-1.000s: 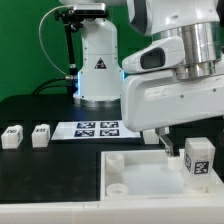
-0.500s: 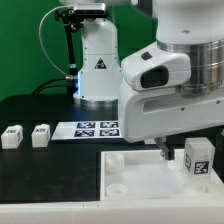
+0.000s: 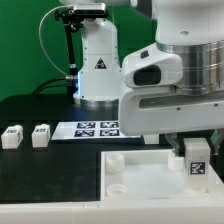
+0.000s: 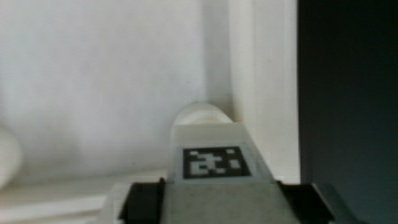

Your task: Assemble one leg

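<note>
A white leg [image 3: 197, 166] with a black-and-white tag stands on the large white panel [image 3: 140, 176] near its corner at the exterior view's right. My gripper [image 3: 196, 150] is down over it, with a finger on either side. In the wrist view the leg [image 4: 217, 150] fills the gap of the gripper [image 4: 226, 203], and the dark pads [image 4: 153, 200] lie against its sides. The panel [image 4: 107, 100] shows white behind it. Two more legs [image 3: 12, 136] [image 3: 41, 134] stand on the black table at the exterior view's left.
The marker board [image 3: 95, 128] lies on the table behind the panel. The arm's white base [image 3: 97, 60] stands at the back. A round socket [image 3: 116, 160] sits at the panel's near corner. The black table [image 4: 352, 100] runs along the panel's edge.
The arm has come down and shifted slightly toward the exterior view's right. The fingers now straddle the leg. The leg has turned in place, and the two other legs have not moved.
</note>
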Available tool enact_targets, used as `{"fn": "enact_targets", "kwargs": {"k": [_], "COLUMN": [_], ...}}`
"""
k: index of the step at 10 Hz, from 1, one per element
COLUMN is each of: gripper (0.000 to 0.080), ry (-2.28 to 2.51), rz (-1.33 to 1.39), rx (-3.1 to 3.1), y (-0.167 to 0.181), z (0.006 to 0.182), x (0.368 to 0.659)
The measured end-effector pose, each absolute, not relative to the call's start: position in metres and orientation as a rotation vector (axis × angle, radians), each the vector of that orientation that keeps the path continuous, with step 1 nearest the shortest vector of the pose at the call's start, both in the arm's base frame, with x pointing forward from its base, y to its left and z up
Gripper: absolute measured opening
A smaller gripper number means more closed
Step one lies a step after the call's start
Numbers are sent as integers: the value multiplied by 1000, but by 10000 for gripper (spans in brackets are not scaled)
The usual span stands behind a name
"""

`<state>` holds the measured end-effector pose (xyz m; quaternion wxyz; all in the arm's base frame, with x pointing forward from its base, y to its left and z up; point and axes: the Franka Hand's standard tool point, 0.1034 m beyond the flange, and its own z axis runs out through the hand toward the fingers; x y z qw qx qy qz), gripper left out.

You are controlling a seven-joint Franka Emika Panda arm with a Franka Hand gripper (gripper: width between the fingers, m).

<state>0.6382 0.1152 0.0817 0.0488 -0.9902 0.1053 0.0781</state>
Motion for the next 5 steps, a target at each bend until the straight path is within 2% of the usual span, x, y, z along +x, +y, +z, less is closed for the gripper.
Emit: {"fn": "enact_targets", "kwargs": {"k": [5], "gripper": [292], "ry": [1319], "rz": [180], "rx": [-2708], "y": [116], "z": [81], "x": [638]}}
